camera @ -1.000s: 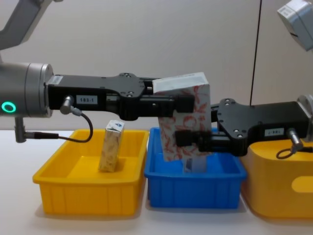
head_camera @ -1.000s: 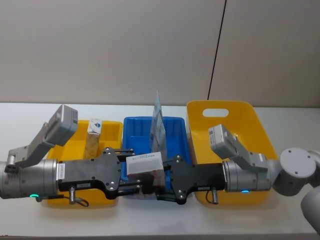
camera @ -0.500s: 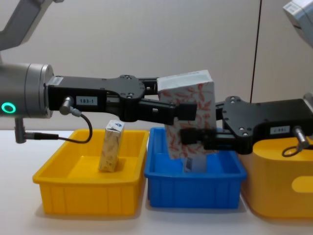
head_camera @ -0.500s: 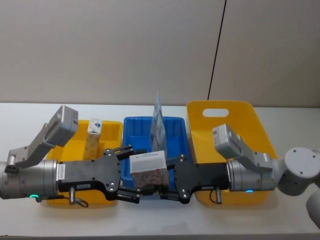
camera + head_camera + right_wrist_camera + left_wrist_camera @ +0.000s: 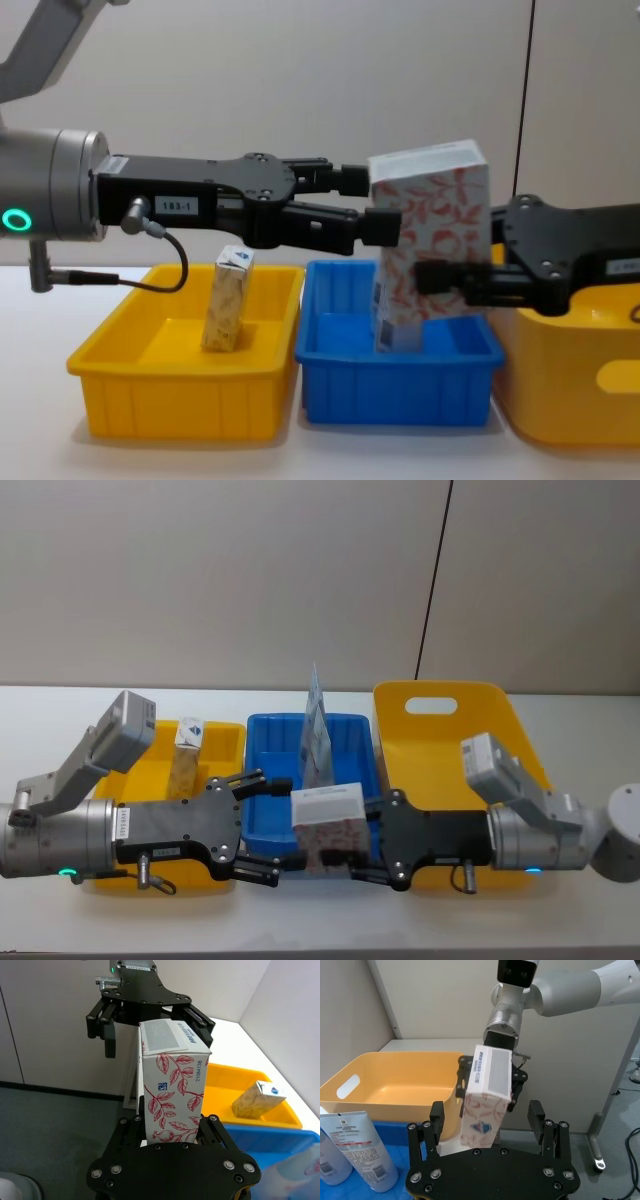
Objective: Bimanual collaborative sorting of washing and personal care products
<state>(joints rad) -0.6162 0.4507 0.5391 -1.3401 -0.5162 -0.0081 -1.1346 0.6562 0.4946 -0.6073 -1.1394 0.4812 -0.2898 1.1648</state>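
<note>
Nearest, the right gripper is clamped on the white cardboard box with red-orange floral print. It holds the box nearly upright in the air above the near right corner of the blue plastic bin. The left gripper faces it, fingers spread wide, just beside the box and gripping nothing. Farther back, two whitish-blue squeeze tubes stand in the blue bin, and a narrow cream carton leans in the left yellow plastic bin.

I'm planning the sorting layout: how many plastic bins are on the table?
3. A small yellow bin on the robot's left, a blue bin in the middle, a larger yellow bin on its right. None seems hidden.
</note>
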